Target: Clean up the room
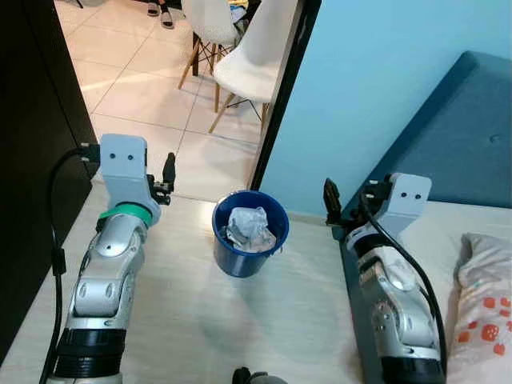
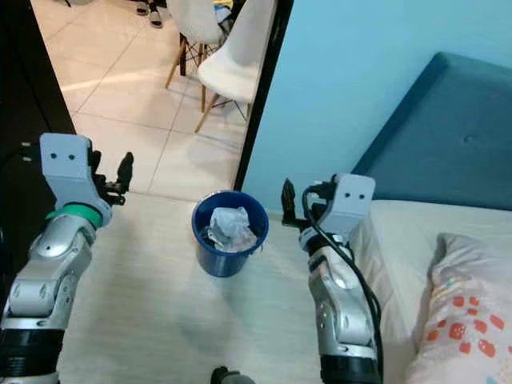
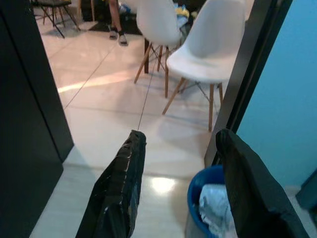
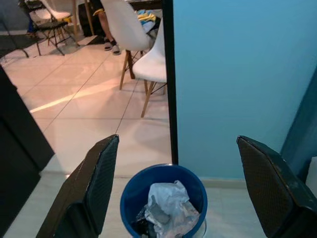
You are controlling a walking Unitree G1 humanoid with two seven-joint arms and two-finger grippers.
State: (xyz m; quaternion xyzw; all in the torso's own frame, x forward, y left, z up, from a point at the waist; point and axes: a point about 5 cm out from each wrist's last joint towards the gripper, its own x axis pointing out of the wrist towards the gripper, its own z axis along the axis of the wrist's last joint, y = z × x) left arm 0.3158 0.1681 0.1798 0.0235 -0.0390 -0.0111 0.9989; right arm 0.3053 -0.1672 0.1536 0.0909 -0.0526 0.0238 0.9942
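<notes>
A blue bin (image 1: pixel 240 266) stands on the pale wood floor between my two arms, just inside the doorway. Crumpled white paper and wrappers (image 1: pixel 250 228) fill it. My left gripper (image 1: pixel 168 172) is raised to the left of the bin, nearer to me than it. In the left wrist view that gripper (image 3: pixel 183 183) is open with nothing between its fingers (image 3: pixel 119 188). My right gripper (image 1: pixel 330 198) hovers just right of the bin well above rim height. It is open and empty too, and its fingers (image 4: pixel 91 188) frame the bin (image 4: pixel 131 191) in the right wrist view.
A bed (image 1: pixel 448 232) with a blue headboard (image 1: pixel 456 136) and a red-patterned cloth (image 1: pixel 484 312) lies close on the right. A dark cabinet (image 1: pixel 32 160) lines the left side. Past the black door frame (image 1: pixel 284 96), white chairs (image 1: pixel 256 64) and a person's feet (image 1: pixel 160 12) are on the tiled floor.
</notes>
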